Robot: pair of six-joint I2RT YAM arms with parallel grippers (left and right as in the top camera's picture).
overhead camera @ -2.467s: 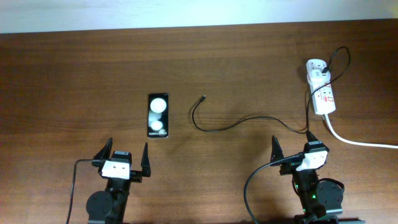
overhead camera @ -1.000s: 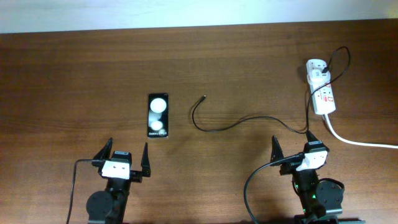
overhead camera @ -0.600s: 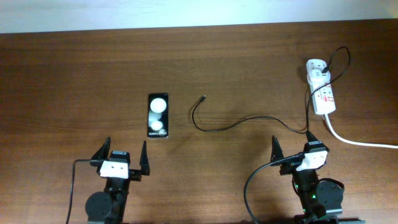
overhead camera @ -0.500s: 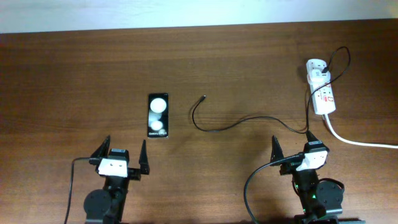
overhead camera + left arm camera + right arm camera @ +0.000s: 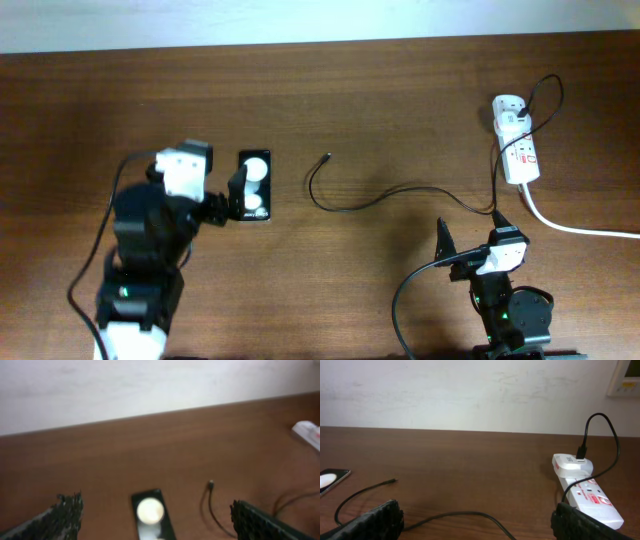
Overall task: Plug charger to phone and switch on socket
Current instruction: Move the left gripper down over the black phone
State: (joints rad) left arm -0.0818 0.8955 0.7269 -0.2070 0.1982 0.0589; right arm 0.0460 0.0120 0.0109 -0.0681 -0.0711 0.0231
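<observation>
Left arm's stretched out, left gripper (image 5: 198,180) hovering at the phone (image 5: 255,185), jaws wide open and empty. The right gripper (image 5: 470,235) is parked at the near table (image 5: 400,100) edge, wide open too; the charger (image 5: 350,207) tip lies loose right of the phone.

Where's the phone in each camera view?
Overhead: phone lies left of centre.
Left wrist: bottom centre, lower end cut off.
Right wrist: far left edge, partly cut off.
Shared landmark: the charger tip, just right of the phone in all three.
</observation>
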